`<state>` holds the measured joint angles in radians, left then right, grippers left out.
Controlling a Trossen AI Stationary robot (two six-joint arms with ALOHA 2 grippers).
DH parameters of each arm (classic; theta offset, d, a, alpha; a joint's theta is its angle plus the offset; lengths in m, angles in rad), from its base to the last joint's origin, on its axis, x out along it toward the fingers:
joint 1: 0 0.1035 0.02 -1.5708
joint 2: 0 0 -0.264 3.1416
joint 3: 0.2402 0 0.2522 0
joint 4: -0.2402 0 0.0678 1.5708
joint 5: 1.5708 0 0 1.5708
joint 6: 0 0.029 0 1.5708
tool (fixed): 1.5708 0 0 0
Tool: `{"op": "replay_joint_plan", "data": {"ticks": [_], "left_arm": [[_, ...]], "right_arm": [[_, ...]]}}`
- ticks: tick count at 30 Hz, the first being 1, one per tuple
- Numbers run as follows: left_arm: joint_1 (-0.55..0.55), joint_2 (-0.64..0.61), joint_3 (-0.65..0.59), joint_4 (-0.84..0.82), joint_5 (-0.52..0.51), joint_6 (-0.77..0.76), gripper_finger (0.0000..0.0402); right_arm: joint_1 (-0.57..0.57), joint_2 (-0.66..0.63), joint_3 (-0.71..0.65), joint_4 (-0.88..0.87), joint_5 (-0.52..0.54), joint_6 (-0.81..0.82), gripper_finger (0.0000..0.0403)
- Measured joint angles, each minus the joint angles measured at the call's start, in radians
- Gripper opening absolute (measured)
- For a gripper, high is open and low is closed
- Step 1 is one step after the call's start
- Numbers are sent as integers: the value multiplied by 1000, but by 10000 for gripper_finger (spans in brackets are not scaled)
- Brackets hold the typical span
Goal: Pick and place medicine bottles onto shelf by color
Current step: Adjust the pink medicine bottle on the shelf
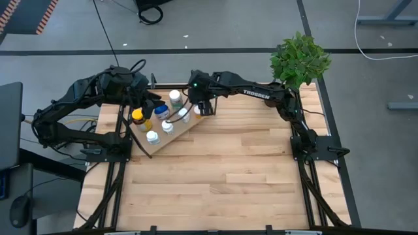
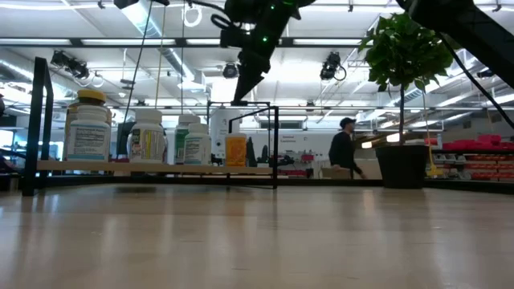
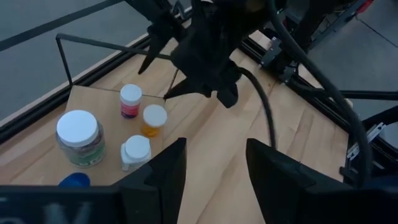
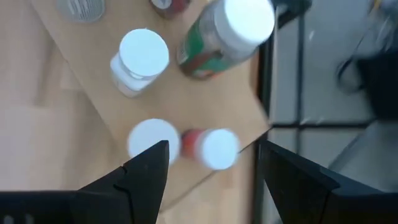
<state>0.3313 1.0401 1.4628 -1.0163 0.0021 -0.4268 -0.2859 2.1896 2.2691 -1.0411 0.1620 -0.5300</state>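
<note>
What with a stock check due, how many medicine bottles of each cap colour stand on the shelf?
White-capped bottles: 6
Blue-capped bottle: 1
Yellow-capped bottle: 1
Total: 8, all on the shelf

Large open industrial lab or warehouse hall: high ceiling with strip lights (image 2: pixel 96 36) seen upper frame, red stocked racks (image 2: pixel 482 160) at right, person (image 2: pixel 345 152) mid-background, grey taped floor (image 1: pixel 228 26).
</note>
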Motion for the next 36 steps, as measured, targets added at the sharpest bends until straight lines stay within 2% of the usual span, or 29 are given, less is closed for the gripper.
{"op": "replay_joint_plan", "data": {"ticks": [5,11,18,24,28,31,36], "left_arm": [[0,0,0,10,0,36,172],[0,-14,1,10,0,53,172],[0,-27,1,15,0,59,172],[16,-26,1,72,-2,99,172],[39,-26,1,101,-2,98,172],[55,-26,1,106,-18,99,172],[81,-5,1,109,-79,112,172]], "right_arm": [[-21,3,0,4,5,-190,257],[-65,10,-2,19,-1,-214,257],[-87,10,-8,52,-78,-177,257],[-68,11,-71,72,-116,-290,257],[-66,11,-111,74,-93,-357,257],[-72,11,-116,80,-19,-359,257],[-71,11,-81,108,27,-212,257]]}}
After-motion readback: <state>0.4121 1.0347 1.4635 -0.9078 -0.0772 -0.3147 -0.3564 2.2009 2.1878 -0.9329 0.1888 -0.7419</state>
